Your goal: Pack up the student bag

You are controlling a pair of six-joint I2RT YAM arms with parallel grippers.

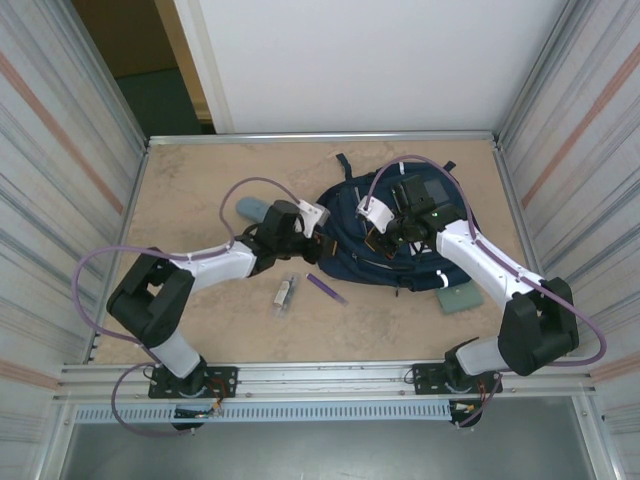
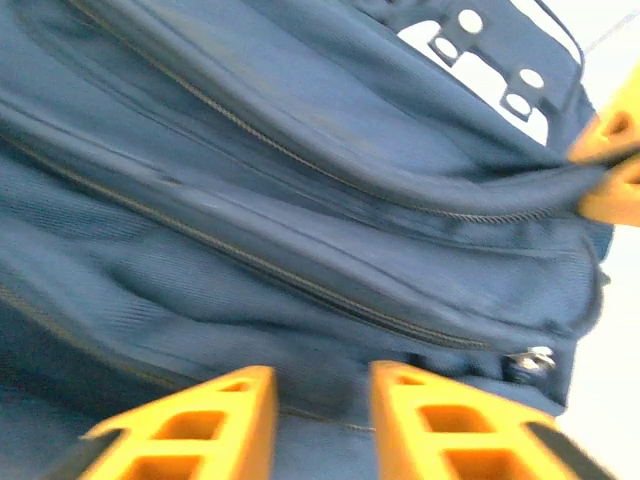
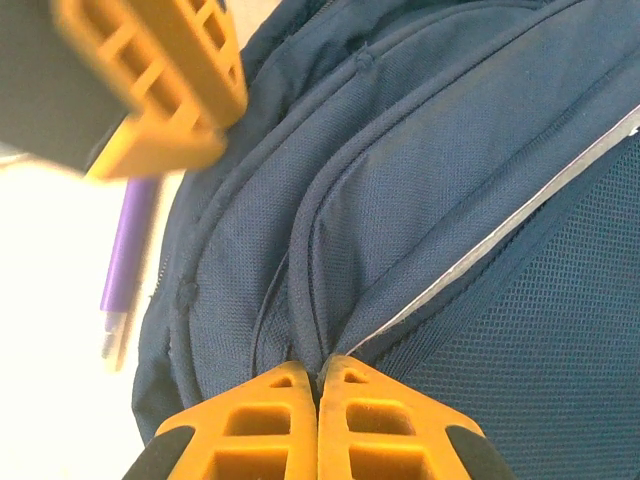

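Pinched between the closed jaws of the right gripper is a seam fold of the student bag, which lies right of centre on the table. The left gripper is parted, empty, near its zipper. The fold is best kept taut while the zipper is sought.

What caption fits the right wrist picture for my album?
Navy student bag pinched by the shut right gripper, purple pen alongside.

both arms: bent inward | left gripper: fingers apart | right gripper: pinched closed on the student bag
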